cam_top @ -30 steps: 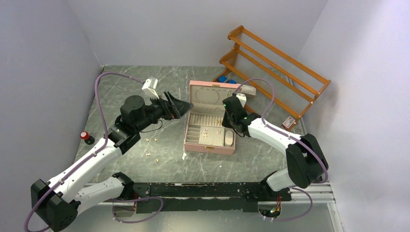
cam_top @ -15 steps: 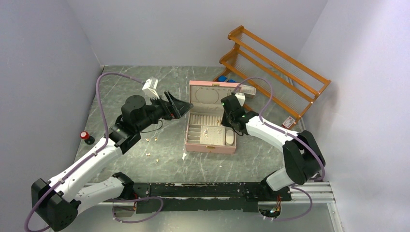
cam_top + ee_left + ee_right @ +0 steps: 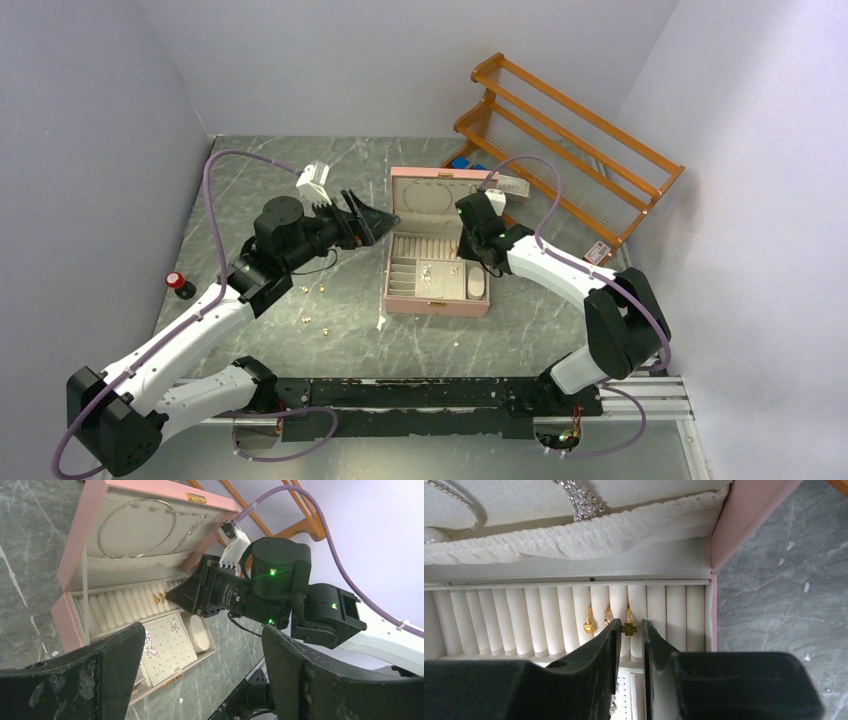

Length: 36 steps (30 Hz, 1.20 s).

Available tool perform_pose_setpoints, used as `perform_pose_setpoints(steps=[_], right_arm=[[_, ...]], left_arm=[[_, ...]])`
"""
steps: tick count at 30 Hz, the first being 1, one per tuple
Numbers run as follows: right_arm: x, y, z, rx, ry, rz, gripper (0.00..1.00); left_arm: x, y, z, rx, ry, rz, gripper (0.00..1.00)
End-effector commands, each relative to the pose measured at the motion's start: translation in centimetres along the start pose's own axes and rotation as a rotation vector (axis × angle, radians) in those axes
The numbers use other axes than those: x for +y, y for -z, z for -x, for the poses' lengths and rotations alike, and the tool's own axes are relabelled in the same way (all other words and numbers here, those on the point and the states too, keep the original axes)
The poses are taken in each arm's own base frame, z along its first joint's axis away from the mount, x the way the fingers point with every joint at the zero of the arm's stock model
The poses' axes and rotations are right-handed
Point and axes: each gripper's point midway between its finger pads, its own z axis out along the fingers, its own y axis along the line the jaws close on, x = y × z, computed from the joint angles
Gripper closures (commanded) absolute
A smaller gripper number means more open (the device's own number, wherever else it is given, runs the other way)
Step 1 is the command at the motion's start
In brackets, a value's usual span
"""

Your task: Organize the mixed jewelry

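Note:
The pink jewelry box (image 3: pixel 433 303) stands open in the middle of the table. My right gripper (image 3: pixel 629 626) is over its white ring rolls, jaws a narrow gap apart; a gold clover ring (image 3: pixel 628 627) sits in a slot between the tips, untouched. Two more gold rings (image 3: pixel 589 625) sit in slots to its left. Several tiny gold pieces (image 3: pixel 306 320) lie loose on the table left of the box. My left gripper (image 3: pixel 375 222) is wide open and empty, held in the air left of the box. A silvery necklace (image 3: pixel 137 527) lies in the lid.
An orange wooden rack (image 3: pixel 570 130) leans at the back right with a blue item (image 3: pixel 460 163) beneath it. A small red-capped object (image 3: pixel 177 282) stands at the left wall. A white scrap (image 3: pixel 380 323) lies in front of the box. Sparkly earrings (image 3: pixel 173 626) sit on the dotted pad.
My right gripper has shifted slightly left and toward the back over the ring rolls. The left arm has barely moved.

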Motion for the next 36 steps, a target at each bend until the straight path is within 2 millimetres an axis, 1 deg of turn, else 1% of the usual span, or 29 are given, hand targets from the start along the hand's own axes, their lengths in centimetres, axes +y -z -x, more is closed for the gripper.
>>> perform_pose_setpoints(steps=[1,5,7,12,15,21,23,24,26,28,31,34,36], right_arm=[[-0.3,1.2,1.8,-0.029,0.015,-0.028,0.73],[0.1,2.1,2.4,-0.037,0.018,-0.008,0.68],[0.3,2.4,2.6,-0.040,0.016,0.005,0.67],[0.7,2.7,2.8,-0.048,0.015,0.035,0.68],[1.5,3.0,2.8,-0.056,0.018,0.085,0.71],[2.6,4.8,3.4,-0.098,0.017,0.188,0.71],[3.1,5.5,3.5,-0.117,0.023,0.237,0.70],[3.3,5.9,3.6,-0.126,0.024,0.262,0.69],[3.9,6.7,3.6,-0.143,0.030,0.316,0.66],[4.5,7.3,3.5,-0.155,0.035,0.367,0.64],[5.6,8.1,3.2,-0.173,0.047,0.437,0.61],[6.6,8.7,2.7,-0.176,0.066,0.480,0.60],[7.1,8.8,2.3,-0.172,0.079,0.493,0.60]], left_arm=[[0.0,-0.1,0.2,-0.009,0.006,0.006,0.10],[0.0,-0.2,0.0,-0.005,0.013,0.009,0.10],[0.1,-0.1,0.1,-0.007,0.014,0.013,0.10],[0.4,-0.1,-0.1,-0.001,0.014,0.025,0.10],[0.9,-0.2,-0.2,-0.004,0.012,0.044,0.09],[3.4,0.1,-0.9,0.018,0.016,0.168,0.02],[4.5,0.5,-1.1,0.026,0.013,0.234,0.02],[5.0,0.9,-1.5,0.047,0.015,0.260,0.02],[7.0,1.7,-1.9,0.048,0.010,0.363,0.02],[9.2,3.0,-2.7,0.059,0.011,0.475,0.03],[13.2,5.8,-4.2,0.073,0.028,0.677,0.06],[16.0,8.2,-5.7,0.077,0.059,0.831,0.10],[17.3,9.3,-6.5,0.074,0.085,0.892,0.12]])
